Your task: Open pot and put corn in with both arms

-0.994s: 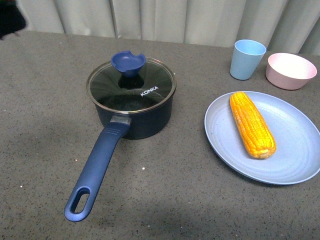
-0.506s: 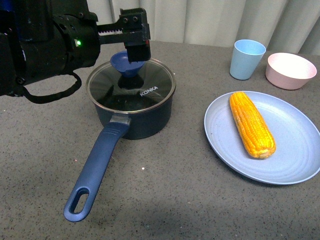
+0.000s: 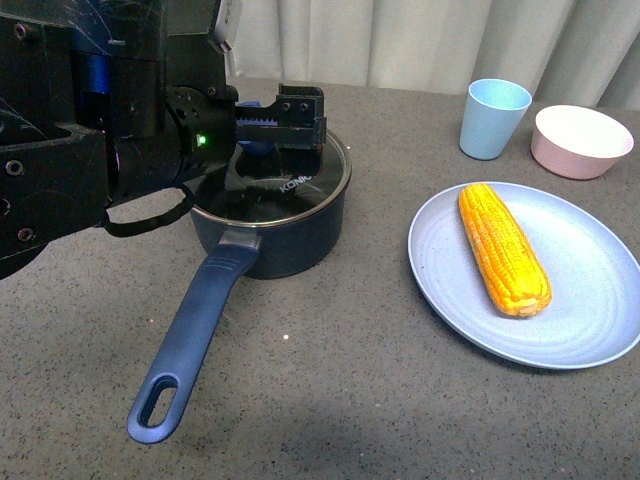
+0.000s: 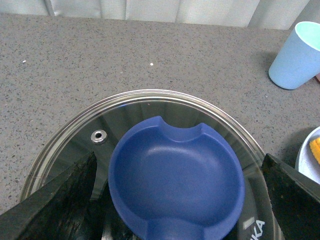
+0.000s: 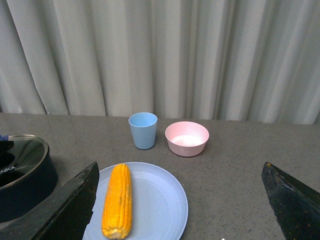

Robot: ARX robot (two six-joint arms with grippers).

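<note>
The left claw [image 4: 180, 157] stands apart astride the blue knob [image 4: 175, 185] of the pot [image 3: 290, 235], upper left; it should centre before closing. The corn [image 3: 503, 248] lies on the plate [image 3: 600, 335], right; the right claw [image 5: 180, 167] gapes empty

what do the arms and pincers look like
The left arm has a bulky black casing, a green light and a looping black cable. The left pincer is black with a toothed rack. Of the right pincer only two black wedge-shaped fingers show.
</note>
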